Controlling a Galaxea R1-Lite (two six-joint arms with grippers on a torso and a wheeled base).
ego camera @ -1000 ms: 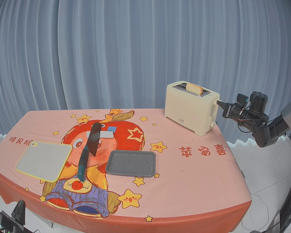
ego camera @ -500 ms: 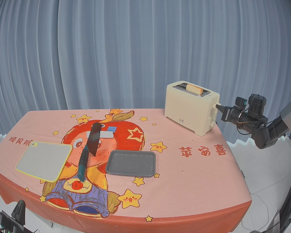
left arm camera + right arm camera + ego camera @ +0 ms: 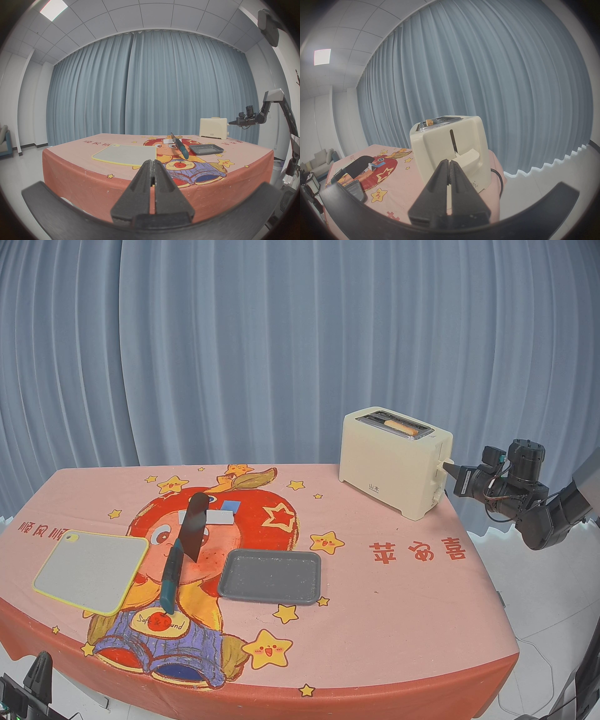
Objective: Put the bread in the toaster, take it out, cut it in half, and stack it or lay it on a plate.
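Observation:
A cream toaster (image 3: 394, 462) stands at the table's far right. The bread (image 3: 400, 425) sits low in its slot, with just its top edge showing. My right gripper (image 3: 447, 466) is shut, its tips resting on the toaster's side lever (image 3: 467, 157), which sits low in its groove. In the right wrist view the bread (image 3: 429, 122) peeks above the toaster (image 3: 440, 140). A knife (image 3: 184, 546) with a dark blade and teal handle rests at centre left. My left gripper (image 3: 153, 162) is shut and holds nothing, low in front of the table's near-left edge.
A grey cutting board with a yellow rim (image 3: 90, 571) lies at the left. A dark grey tray (image 3: 270, 576) sits mid-table beside the knife. Small white and blue blocks (image 3: 219, 514) lie behind the knife. The toaster's cord (image 3: 500, 184) runs off the right edge.
My right gripper has moved down along the toaster's side with the lever, and the bread has sunk from standing above the slot to nearly inside it. The left arm has stayed still.

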